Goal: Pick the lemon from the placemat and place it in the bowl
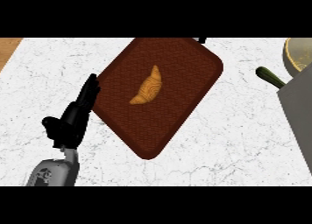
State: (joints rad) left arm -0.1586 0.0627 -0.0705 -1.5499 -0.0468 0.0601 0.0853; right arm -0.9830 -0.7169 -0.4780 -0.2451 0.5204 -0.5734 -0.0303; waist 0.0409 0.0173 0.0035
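Step in hand: approach, nothing lifted; left hand point(71, 120), fingers straight and holding nothing, just beside the left edge of the placemat point(184, 61). On mid-mat, no lemon but a golden, ridged, crescent croissant point(149, 86); mat brown, woven, round-cornered. Next move, by judgement: reach over it, curl round it, carry to the pale round bowl point(301, 50), upper right

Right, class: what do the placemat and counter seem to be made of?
The placemat looks like woven fabric, matt brown: a fine repeating weave shows. The counter looks like marble or similar stone: white with thin dark veins.
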